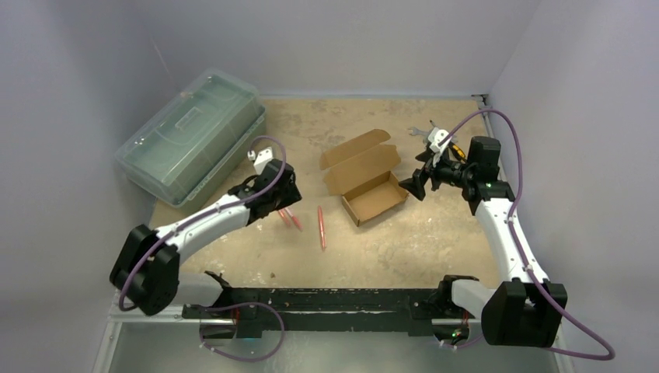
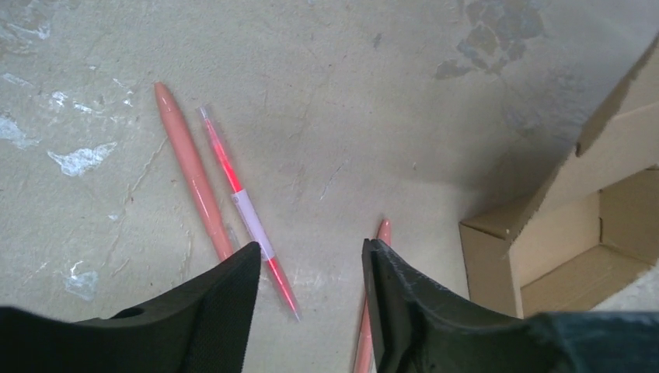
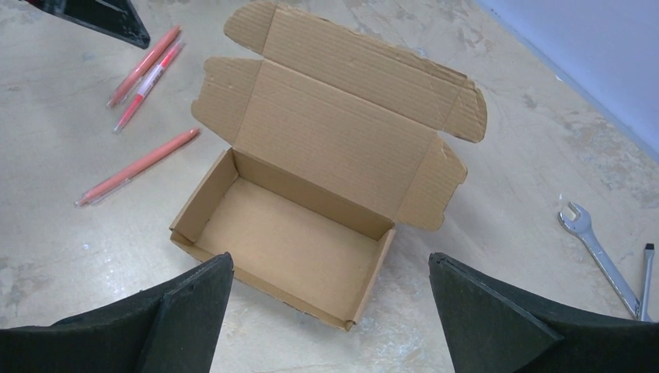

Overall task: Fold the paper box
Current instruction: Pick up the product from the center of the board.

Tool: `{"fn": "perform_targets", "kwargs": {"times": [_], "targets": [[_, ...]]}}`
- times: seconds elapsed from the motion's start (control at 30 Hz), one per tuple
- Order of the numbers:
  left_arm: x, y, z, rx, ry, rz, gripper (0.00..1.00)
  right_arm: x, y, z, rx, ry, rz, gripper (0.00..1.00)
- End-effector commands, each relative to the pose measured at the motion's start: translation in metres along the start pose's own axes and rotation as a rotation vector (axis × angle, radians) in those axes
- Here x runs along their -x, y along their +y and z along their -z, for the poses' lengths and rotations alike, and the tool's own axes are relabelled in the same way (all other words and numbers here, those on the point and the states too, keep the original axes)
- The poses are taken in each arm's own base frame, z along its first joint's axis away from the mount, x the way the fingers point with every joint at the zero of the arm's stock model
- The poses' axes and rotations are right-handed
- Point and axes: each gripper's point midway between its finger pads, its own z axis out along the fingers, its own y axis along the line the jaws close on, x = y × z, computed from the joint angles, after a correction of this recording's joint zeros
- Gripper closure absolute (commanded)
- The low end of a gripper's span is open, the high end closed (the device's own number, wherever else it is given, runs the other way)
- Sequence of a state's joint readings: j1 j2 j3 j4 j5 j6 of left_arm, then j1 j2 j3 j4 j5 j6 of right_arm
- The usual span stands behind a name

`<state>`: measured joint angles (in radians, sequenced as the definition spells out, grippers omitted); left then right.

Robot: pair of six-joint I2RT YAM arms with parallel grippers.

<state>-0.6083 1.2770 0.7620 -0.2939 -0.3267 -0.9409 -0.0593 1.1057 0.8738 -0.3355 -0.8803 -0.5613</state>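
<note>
Paper box (image 1: 365, 175) sits mid-desk (image 1: 435, 233), long axis slanting near-left to far-right. It's plain brown cardboard, with the tray up and the lid lying open behind it. Right fingers (image 3: 179, 311) are spread wide and empty just off its right end, way closer than the left fingers (image 2: 225, 303), which are half-spread and empty over the pens (image 2: 190, 175).

Left claw (image 2: 311, 245) partly parted, right claw (image 3: 330, 258) spread wide

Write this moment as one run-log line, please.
paper box: lid open | left claw: open above pens | right claw: open, facing paper box | step: lid not yet closed
</note>
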Motion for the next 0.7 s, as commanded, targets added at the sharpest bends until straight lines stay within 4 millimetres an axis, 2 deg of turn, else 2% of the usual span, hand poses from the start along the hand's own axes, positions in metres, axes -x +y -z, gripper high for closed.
{"fn": "perform_targets", "kwargs": {"times": [0.0,0.2,0.67], "targets": [[-0.004,0.003,-0.011,0.134,0.082,0.015,0.52,0.004,-0.001,0.003,-0.016,-0.018,0.023,0.01],[-0.013,0.012,-0.028,0.213,0.081,0.061,0.56,0.004,-0.001,0.003,-0.018,-0.018,0.022,0.01],[-0.029,0.029,-0.038,0.265,0.071,0.11,0.66,0.003,-0.002,0.003,-0.024,-0.013,0.022,0.01]]}}
